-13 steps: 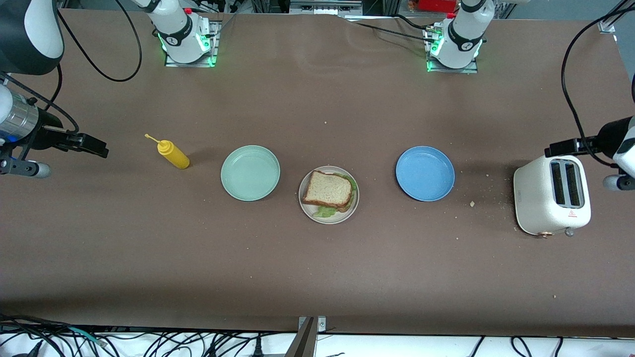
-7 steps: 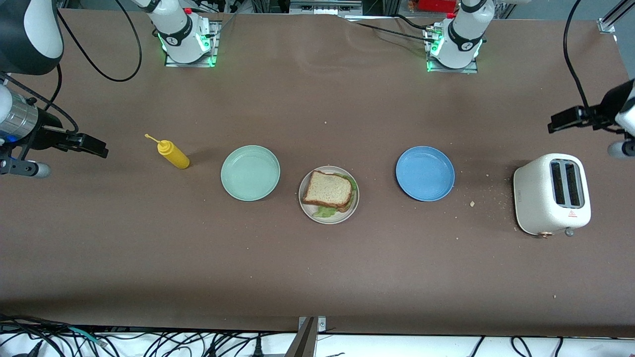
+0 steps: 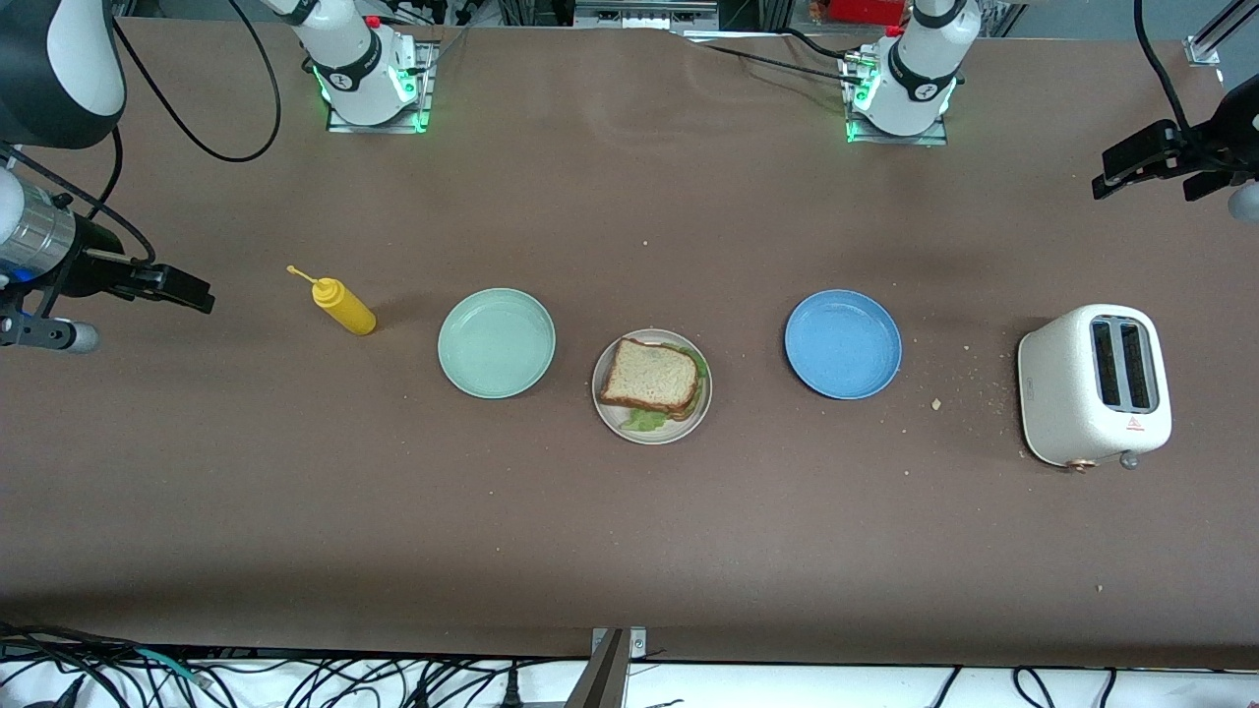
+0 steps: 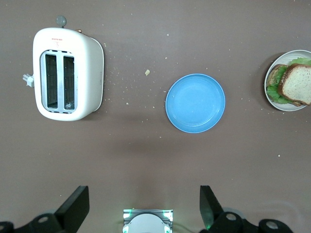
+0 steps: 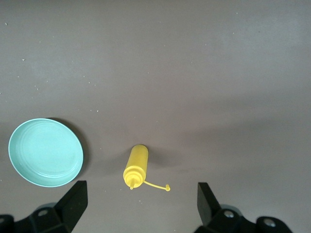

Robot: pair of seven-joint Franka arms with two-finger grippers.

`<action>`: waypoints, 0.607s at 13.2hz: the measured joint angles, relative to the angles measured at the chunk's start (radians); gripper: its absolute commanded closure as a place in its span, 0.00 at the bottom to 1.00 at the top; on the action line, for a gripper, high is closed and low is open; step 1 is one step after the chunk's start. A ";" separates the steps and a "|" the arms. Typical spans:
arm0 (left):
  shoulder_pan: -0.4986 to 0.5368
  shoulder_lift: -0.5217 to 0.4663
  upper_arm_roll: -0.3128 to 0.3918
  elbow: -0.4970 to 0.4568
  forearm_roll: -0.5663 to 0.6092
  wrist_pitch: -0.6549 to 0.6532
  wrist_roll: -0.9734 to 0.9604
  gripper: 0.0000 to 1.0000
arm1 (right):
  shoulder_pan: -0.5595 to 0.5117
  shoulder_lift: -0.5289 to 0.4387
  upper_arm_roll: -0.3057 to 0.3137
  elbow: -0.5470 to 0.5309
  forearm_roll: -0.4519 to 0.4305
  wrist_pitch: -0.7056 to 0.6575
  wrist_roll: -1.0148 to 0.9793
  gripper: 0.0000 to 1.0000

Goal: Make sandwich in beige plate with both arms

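brown table [image 3: 629,551] | sandwich [image 3: 650,378] on beige plate [image 3: 612,418] | both grippers' jaws wide, empty

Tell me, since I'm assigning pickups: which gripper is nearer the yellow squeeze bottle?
Right. The right gripper hangs open beside the yellow squeeze bottle; the left gripper hangs open at the left arm's end.

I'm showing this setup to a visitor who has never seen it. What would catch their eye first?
Probably the finished sandwich on the beige plate, mid-table between an empty mint green plate and an empty blue plate. Next, the yellow squeeze bottle toward the right arm's end and the white toaster toward the left arm's end. The left gripper and right gripper hang open and empty above the table's two ends.
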 measured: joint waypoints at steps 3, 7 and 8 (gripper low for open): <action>0.002 -0.001 -0.021 -0.001 0.000 0.006 0.000 0.00 | 0.000 0.000 -0.001 0.002 0.000 0.000 0.000 0.00; 0.005 -0.007 -0.025 -0.007 0.018 0.030 0.000 0.00 | -0.001 0.000 -0.002 0.003 0.000 0.000 0.000 0.00; 0.006 -0.007 -0.025 -0.012 0.034 0.044 0.000 0.00 | -0.001 0.000 -0.002 0.003 0.000 0.000 0.000 0.00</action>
